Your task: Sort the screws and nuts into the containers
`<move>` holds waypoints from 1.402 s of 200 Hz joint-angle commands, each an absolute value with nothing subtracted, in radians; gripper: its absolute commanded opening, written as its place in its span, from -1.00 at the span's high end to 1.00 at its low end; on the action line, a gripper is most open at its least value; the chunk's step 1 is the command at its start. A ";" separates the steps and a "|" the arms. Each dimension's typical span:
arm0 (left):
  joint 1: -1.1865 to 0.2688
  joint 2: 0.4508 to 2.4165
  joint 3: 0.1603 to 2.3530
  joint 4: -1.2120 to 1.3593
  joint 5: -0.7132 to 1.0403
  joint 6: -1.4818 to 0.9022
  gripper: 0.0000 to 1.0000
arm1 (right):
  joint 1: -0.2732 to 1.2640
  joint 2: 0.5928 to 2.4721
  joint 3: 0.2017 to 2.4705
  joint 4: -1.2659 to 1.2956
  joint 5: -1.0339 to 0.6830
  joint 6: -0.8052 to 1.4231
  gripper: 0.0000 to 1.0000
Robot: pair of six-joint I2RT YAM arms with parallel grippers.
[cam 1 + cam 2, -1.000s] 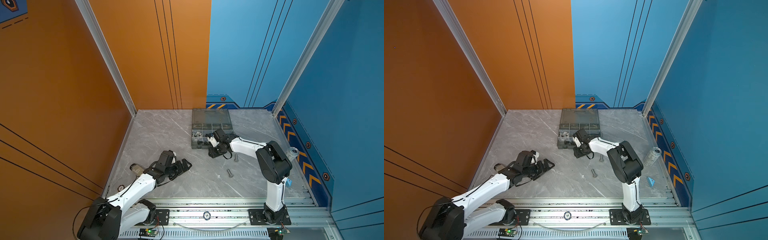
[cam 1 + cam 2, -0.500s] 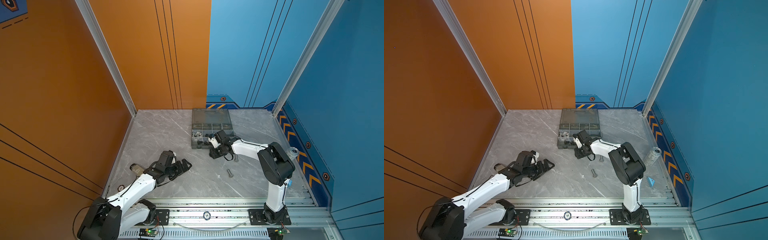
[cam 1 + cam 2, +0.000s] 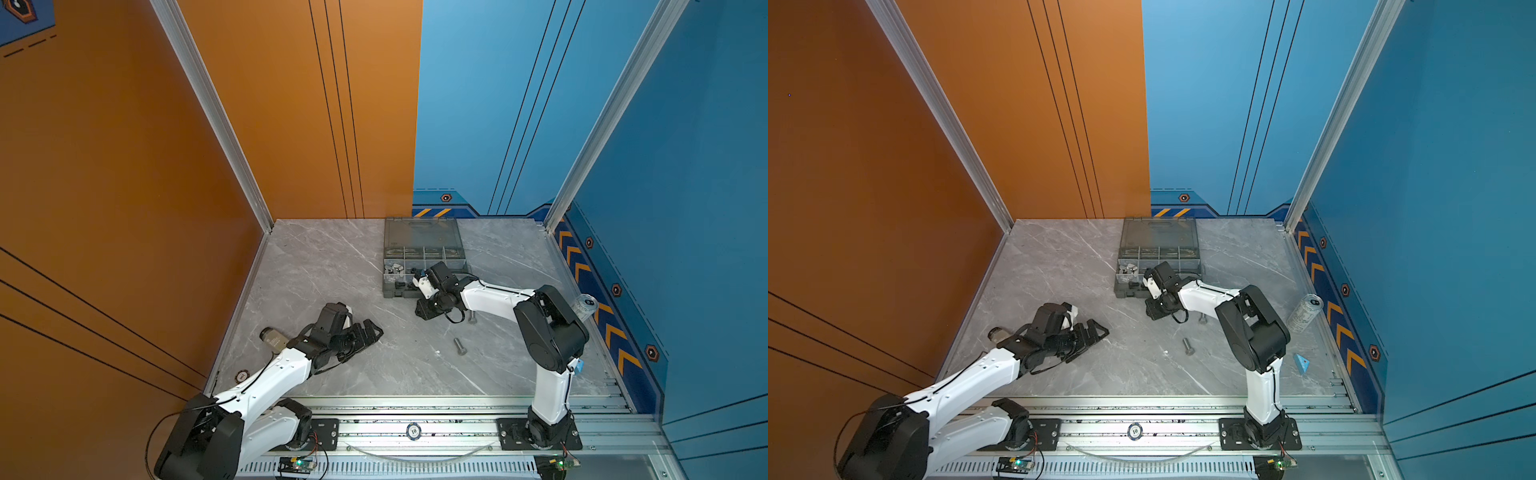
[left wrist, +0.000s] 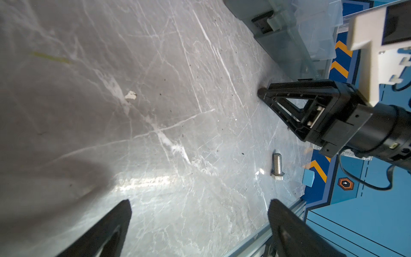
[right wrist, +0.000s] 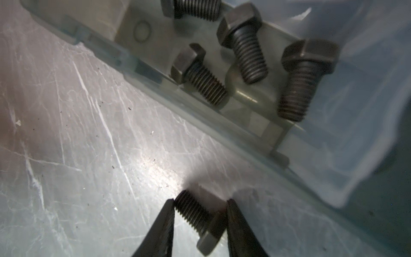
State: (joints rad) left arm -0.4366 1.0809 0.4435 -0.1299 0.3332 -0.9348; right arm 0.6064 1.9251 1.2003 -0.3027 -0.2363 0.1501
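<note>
My right gripper (image 5: 200,200) is down on the table just in front of the grey organizer box (image 3: 424,249), shut on a short black screw (image 5: 195,213). One finger touches the thread tip and the other the hex head. Several black screws (image 5: 242,44) lie in the nearest container (image 5: 155,75). Silver nuts (image 3: 395,269) fill another one. Two silver screws (image 3: 459,346) (image 3: 472,318) lie loose on the marble near the right arm. My left gripper (image 3: 370,330) rests low at the left, open and empty, its fingertips (image 4: 126,207) wide apart.
A silver can (image 3: 1304,313) stands by the right wall, with a small blue wedge (image 3: 1301,362) nearer the front. A poker chip (image 3: 241,377) lies at the front left edge. A short cylinder (image 3: 272,338) sits beside the left arm. The box lid (image 3: 1158,232) is folded back.
The right gripper's fingers have drawn in around the black screw on the table. The left arm has not moved.
</note>
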 commanded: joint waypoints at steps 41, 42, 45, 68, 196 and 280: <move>-0.430 1.080 0.432 -0.137 0.343 -0.924 -0.95 | 0.631 1.946 1.171 -0.423 -0.271 0.099 0.18; -0.429 1.080 0.432 -0.136 0.343 -0.925 -0.95 | 0.631 1.946 1.170 -0.423 -0.272 0.100 0.18; -0.429 1.080 0.433 -0.136 0.344 -0.924 -0.95 | 0.631 1.946 1.171 -0.425 -0.274 0.097 0.18; -0.429 1.081 0.435 -0.135 0.344 -0.924 -0.95 | 0.633 1.953 1.177 -0.441 -0.287 0.085 0.16; -0.431 1.103 0.437 -0.120 0.349 -0.925 -0.95 | 0.640 2.002 1.223 -0.543 -0.333 0.009 -0.04; -0.431 1.087 0.433 -0.132 0.345 -0.923 -0.95 | 0.666 2.024 1.233 -0.553 -0.288 0.005 0.19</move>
State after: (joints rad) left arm -0.4366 1.0950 0.4435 -0.1230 0.3336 -0.9348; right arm 0.6449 1.9556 1.2663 -0.4313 -0.3077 0.0097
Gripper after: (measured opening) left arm 0.977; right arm 0.418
